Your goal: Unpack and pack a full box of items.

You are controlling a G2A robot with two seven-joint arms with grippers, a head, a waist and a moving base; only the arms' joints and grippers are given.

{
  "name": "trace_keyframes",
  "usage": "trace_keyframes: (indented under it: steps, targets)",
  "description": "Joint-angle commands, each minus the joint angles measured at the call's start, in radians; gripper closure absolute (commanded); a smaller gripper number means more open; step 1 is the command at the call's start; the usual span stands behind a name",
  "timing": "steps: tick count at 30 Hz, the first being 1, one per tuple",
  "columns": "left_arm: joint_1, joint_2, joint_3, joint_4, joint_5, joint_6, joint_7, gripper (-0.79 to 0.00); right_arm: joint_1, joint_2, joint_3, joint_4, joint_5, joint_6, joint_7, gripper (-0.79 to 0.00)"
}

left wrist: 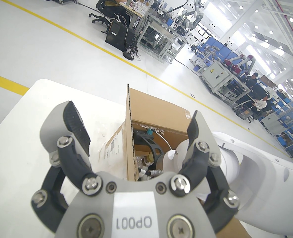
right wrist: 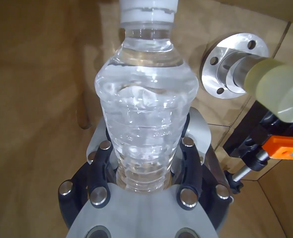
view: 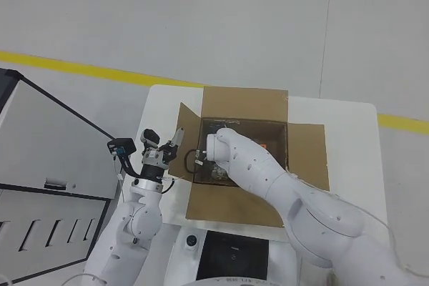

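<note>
An open cardboard box (view: 307, 154) stands on the white table (view: 343, 114), its flaps spread out. My right arm (view: 225, 146) goes down into the box. Inside, my right gripper (right wrist: 149, 125) is shut on a clear water bottle (right wrist: 146, 80) with a white cap, holding it around its lower body. My left gripper (view: 164, 141) stands open and holds nothing, above the table just beside the box's upright side flap (left wrist: 130, 134).
In the box next to the bottle lie a metal flange part (right wrist: 232, 63) with a yellowish end and a black-and-orange clamp (right wrist: 283, 147). A black curved part (left wrist: 152, 147) and small items also lie inside. A grey cabinet (view: 36, 143) stands beside the table.
</note>
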Motion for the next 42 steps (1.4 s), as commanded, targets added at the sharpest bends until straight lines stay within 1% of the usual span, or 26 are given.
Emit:
trace_keyframes:
  steps: [1,11,18,20,26,30,38,42]
  targets:
    - [0.000,0.000,0.000,0.000,0.000,0.000,0.000,-0.785,0.000,-0.008,0.002,0.016,-0.001,-0.008,-0.002,0.000]
    - [0.000,0.000,0.000,0.000,0.000,0.000,0.000,-0.785,0.008,-0.047,0.015,0.074,-0.016,-0.038,-0.010,0.000]
    - [0.000,0.000,0.000,0.000,0.000,0.000,0.000,-0.785,0.022,-0.058,0.032,0.074,-0.028,-0.026,-0.007,0.000]
    - [0.000,0.000,0.000,0.000,0.000,0.000,0.000,-0.785,0.026,-0.058,0.038,0.064,-0.033,-0.022,-0.004,0.000]
    - [0.000,0.000,0.000,0.000,0.000,0.000,0.000,-0.785,0.028,-0.050,0.051,-0.003,-0.064,0.037,0.005,0.000]
    - [0.000,0.000,0.000,0.000,0.000,0.000,0.000,-0.785,0.008,-0.039,0.060,-0.050,-0.086,0.076,0.004,0.000]
    - [0.000,0.000,0.000,0.000,0.000,0.000,0.000,-0.785,-0.040,-0.010,0.092,-0.099,-0.116,0.109,-0.030,0.000]
    - [0.000,0.000,0.000,0.000,0.000,0.000,0.000,-0.785,-0.051,-0.007,0.094,-0.112,-0.123,0.115,-0.037,0.000]
